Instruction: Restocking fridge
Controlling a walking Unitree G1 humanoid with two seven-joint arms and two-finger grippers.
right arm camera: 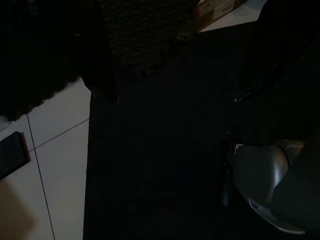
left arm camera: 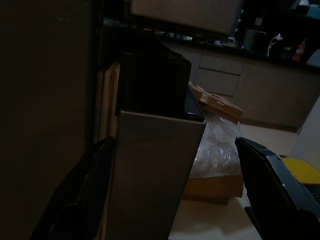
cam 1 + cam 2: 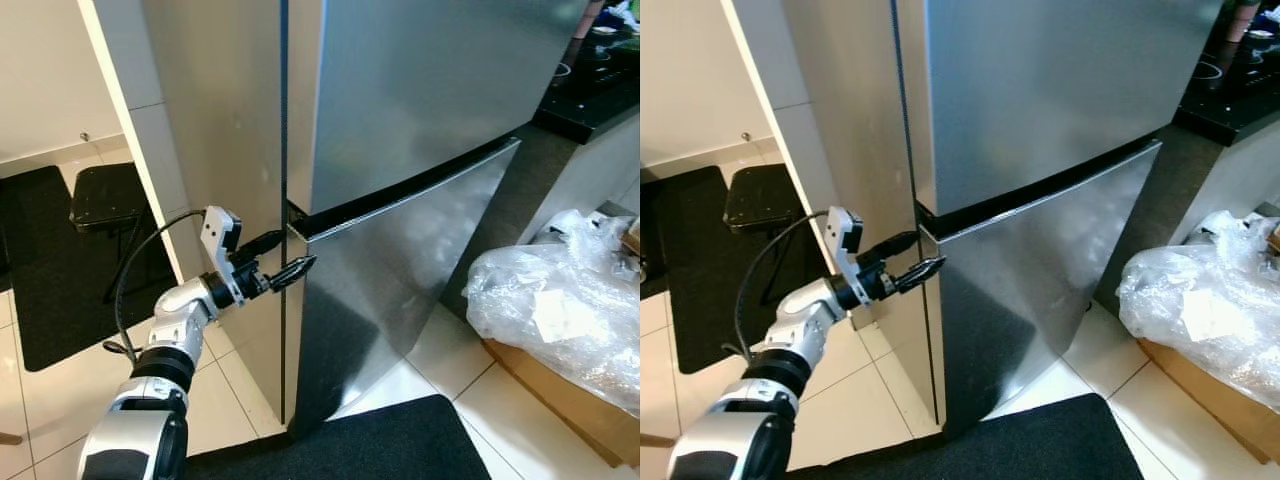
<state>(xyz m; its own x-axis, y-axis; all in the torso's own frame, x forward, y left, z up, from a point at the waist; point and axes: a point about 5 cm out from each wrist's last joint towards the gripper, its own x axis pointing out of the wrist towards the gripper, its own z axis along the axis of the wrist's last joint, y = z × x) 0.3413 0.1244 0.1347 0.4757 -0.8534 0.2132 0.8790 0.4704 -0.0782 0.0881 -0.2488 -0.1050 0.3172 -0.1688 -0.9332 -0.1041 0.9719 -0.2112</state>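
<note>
Left eye: tall steel fridge ahead, both doors closed; left gripper at the corner between the doors, fingers apart.
Right eye: crumpled clear plastic bag on the floor nearby.
Left wrist: black fingers astride lower door's corner.
Right wrist: right gripper above black mat, fingers apart.

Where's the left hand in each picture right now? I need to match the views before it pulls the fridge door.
Left eye view: left hand lower centre-left, at the edge of the lower fridge door.
Right eye view: left hand lower centre-left, at the same door edge.
Left wrist view: its fingers stand either side of that door edge.
Right wrist view: not there.
Shared landmark: the plastic bag.
</note>
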